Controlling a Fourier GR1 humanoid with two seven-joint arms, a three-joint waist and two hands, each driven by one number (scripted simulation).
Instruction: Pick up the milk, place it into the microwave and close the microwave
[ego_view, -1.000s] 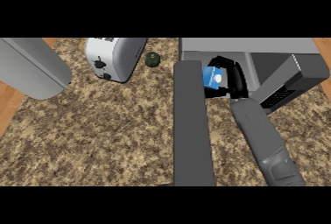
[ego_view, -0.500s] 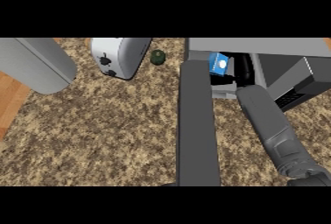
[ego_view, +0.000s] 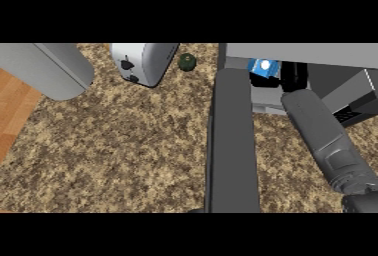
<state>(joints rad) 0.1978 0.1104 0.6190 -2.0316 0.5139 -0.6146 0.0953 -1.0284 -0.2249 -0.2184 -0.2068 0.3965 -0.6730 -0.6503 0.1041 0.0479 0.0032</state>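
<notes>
— Two big grey things fill the right side: the microwave (ego_view: 310, 54) and its door (ego_view: 235, 150), swung open over the speckled counter (ego_view: 125, 150). A toaster (ego_view: 144, 62) stands well to the left.
— And the arm?
— The right forearm (ego_view: 325, 135) reaches into the opening. The right hand (ego_view: 294, 76) is just beside the milk (ego_view: 263, 67), which stands inside the mouth. I cannot tell whether it grips. The left hand is out of view.
— How would the carton handle?
— Light, I'd judge, with stiff but crushable walls and smooth sides. Take it across the flat sides, mid-height.
— Any writing?
— A white patch on blue, nothing readable.
</notes>
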